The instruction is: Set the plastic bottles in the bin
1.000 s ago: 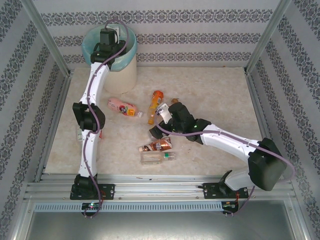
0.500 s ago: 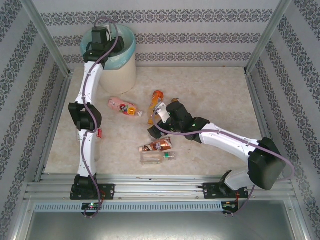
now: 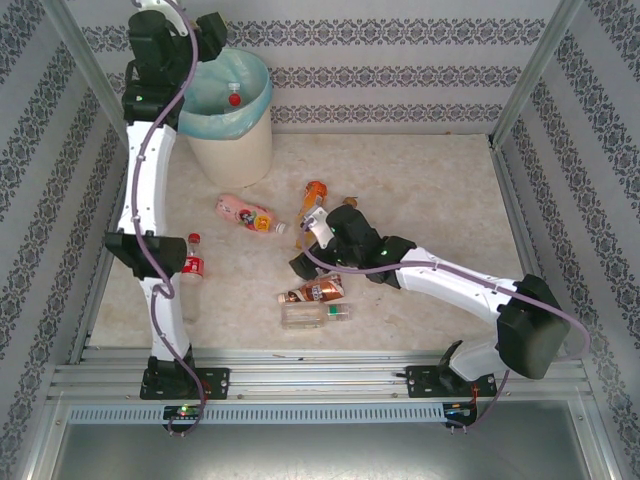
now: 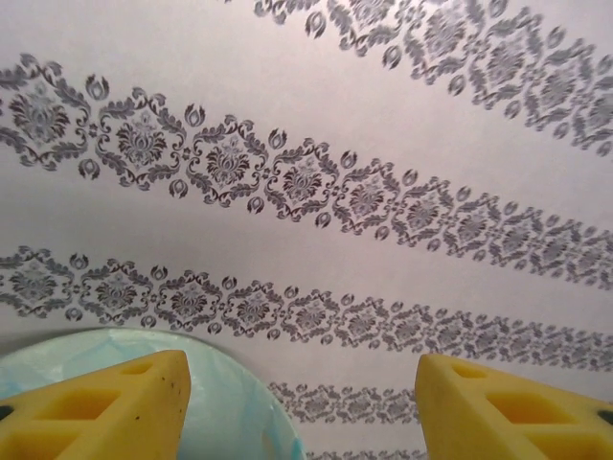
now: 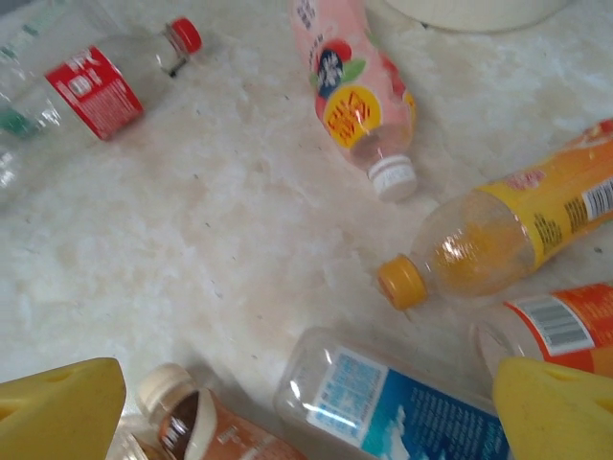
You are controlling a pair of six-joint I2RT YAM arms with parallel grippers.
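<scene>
The cream-white bin (image 3: 232,140) with its turquoise liner (image 4: 215,407) stands at the back left, and a red-capped bottle (image 3: 234,98) lies inside it. My left gripper (image 3: 213,32) is raised beside the bin's rim, open and empty (image 4: 302,407). My right gripper (image 3: 301,263) hangs open low over the table, and a blue-labelled bottle (image 5: 393,402) lies below its fingers (image 5: 59,412). Around it lie a pink bottle (image 5: 354,96), an orange bottle (image 5: 517,225), a brown bottle (image 5: 192,426) and a clear red-labelled bottle (image 5: 86,81).
A clear bottle (image 3: 315,315) lies near the front rail, just below the brown bottle (image 3: 315,291). The red-labelled bottle (image 3: 192,262) lies on the table below the left arm's elbow. Patterned walls close in the back and both sides. The right half of the table holds nothing.
My left arm has lifted from over the bin and swung up and to the left, leaving a red-capped bottle inside. My right gripper has crept slightly left among the bottles.
</scene>
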